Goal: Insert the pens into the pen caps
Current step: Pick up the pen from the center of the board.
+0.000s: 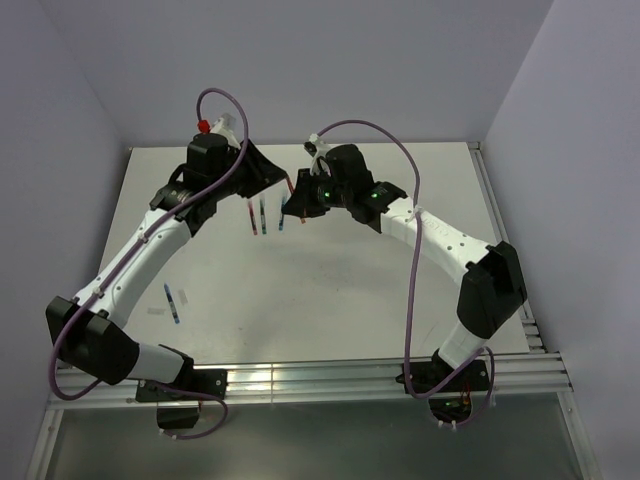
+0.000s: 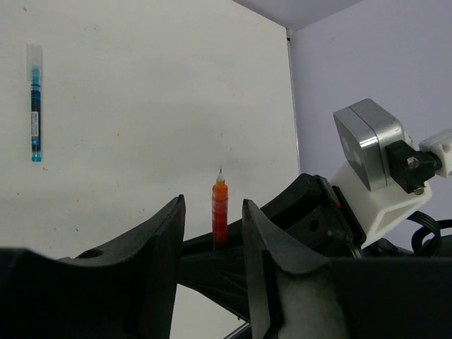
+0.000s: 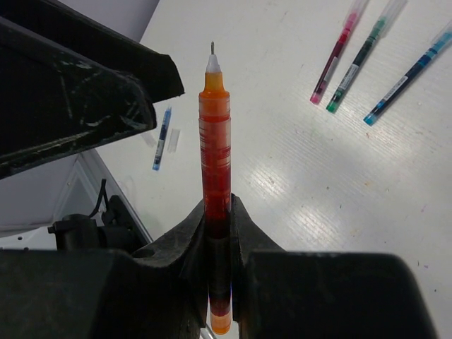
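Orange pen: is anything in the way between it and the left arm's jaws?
Nothing visible is. The orange pen, clamped in the right gripper, shows in the gap between the left gripper's open jaws, with only bare space around its tip.

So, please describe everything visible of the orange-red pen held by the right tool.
The orange-red translucent plastic pen is uncapped: a white cone and a metal needle tip show. The right tool is shut on its lower body, tip pointing away from it. The left tool stands open beside it, apparently not touching.
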You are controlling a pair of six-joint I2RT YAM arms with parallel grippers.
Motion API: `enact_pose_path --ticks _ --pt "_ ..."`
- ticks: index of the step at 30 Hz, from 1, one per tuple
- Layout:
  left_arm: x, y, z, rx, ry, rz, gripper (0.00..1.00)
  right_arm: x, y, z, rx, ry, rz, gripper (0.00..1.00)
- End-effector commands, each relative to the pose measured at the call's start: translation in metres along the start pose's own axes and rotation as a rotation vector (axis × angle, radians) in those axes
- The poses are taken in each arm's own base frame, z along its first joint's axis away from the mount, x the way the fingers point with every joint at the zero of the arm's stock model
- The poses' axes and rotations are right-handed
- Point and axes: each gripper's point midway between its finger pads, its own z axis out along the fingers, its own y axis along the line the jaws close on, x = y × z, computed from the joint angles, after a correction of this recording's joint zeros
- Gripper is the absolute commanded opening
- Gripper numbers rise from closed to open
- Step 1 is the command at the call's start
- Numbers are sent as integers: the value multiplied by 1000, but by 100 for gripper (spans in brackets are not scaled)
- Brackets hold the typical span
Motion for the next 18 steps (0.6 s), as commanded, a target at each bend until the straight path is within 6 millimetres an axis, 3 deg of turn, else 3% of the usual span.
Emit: enact_pose_path --ticks 1,6,18 --pt "-13 -15 -16 39 -57 19 43 -36 27 -25 -37 -107 -65 0" --pt "-12 -13 -19 31 -59 22 51 -38 29 -28 -35 -115 -70 0" --pt "-18 -6 -33 -12 -88 26 58 -39 25 -33 -6 -125 -72 0"
